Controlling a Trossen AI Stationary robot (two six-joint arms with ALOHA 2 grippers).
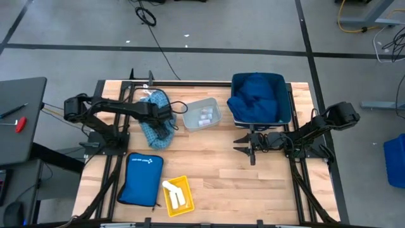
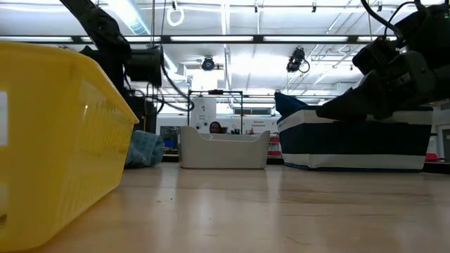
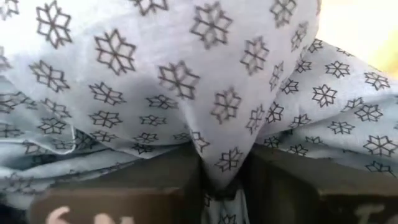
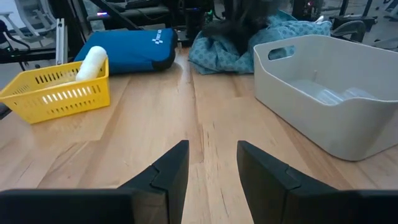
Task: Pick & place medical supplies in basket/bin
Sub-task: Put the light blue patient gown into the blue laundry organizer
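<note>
At the near edge of the wooden tabletop [image 1: 221, 183] stands a small yellow basket [image 1: 176, 192] holding a white roll [image 1: 171, 189], with a flat bright blue pouch [image 1: 142, 178] just beside it. Farther in, the right pincer [image 1: 244, 145] hovers low over bare wood, its two dark fingers [image 4: 163, 172] spread apart with nothing between them, pointing toward the left side of the table. Beyond that, the left pincer [image 1: 166, 120] is down on the light blue patterned cloth [image 1: 154, 118], its jaws pressed together on a fold of the snowflake-printed fabric, as the left wrist view shows. Just beside the cloth sits a pale grey bin [image 1: 202, 114] with small clear vials [image 1: 205, 116] lying in it. Toward the far right corner, a navy-and-white basket [image 1: 287, 101] holds a large navy cloth [image 1: 258, 96] heaped inside.
</note>
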